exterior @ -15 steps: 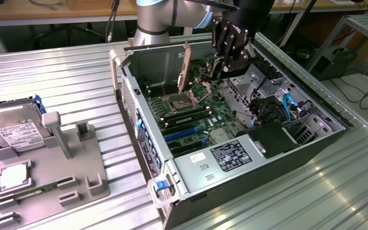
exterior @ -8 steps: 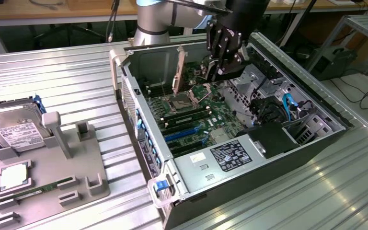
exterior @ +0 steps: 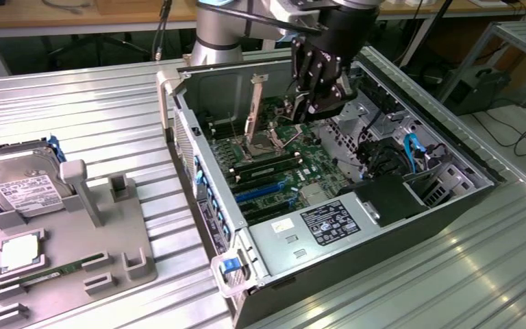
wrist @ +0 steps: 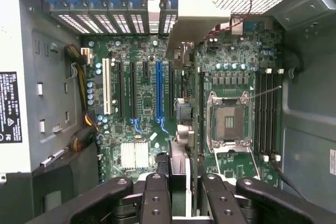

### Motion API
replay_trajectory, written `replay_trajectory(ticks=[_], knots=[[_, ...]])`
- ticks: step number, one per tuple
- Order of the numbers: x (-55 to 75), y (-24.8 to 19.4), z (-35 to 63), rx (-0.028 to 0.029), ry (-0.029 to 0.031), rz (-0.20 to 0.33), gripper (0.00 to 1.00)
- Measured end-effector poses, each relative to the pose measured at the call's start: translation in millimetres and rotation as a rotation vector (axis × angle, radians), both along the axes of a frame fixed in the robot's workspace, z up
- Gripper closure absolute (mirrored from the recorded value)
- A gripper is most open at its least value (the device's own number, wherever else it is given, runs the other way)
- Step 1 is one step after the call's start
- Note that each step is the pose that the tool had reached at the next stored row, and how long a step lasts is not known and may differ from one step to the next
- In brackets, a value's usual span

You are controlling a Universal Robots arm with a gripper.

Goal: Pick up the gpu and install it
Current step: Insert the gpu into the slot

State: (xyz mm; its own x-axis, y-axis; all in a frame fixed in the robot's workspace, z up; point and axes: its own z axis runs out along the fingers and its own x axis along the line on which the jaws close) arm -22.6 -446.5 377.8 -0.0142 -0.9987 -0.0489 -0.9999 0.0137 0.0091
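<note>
Fingers (wrist: 156,198), pointing down, grip the gpu (wrist: 184,129) above the motherboard (wrist: 231,77).

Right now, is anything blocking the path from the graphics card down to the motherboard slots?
Nothing visible. The gripper holds the graphics card edge-on above the motherboard, near the blue slot. The slots look bare, with no cable across them.

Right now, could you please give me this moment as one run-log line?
gripper: shut on gpu | gpu: edge-on over motherboard | seated: no
</note>
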Motion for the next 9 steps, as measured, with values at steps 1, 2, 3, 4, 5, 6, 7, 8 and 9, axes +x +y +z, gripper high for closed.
replay_trajectory(ticks=[1, 2, 3, 4, 5, 6, 7, 8, 9], knots=[[-1.0, 0.0, -1.8, 0.0, 0.0, -0.002, 0.72], [-2.2, 0.1, -3.7, -0.0001, 0.0, -0.003, 0.72], [-3.4, 0.1, -5.4, -0.0001, 0.0001, -0.004, 0.72], [-4.4, 0.1, -7.3, -0.0002, 0.0001, -0.004, 0.72], [-5.3, 0.1, -9.3, 0.0, 0.0, -0.004, 0.72], [-6.2, 0.1, -11.1, 0.0, 0.0, -0.004, 0.72], [-6.6, 0.1, -12.4, 0.0001, 0.0, -0.004, 0.72], [-6.6, 0.1, -12.7, -0.0001, 0.0, -0.004, 0.72], [-6.6, 0.1, -12.7, -0.0002, 0.0001, -0.004, 0.72]])
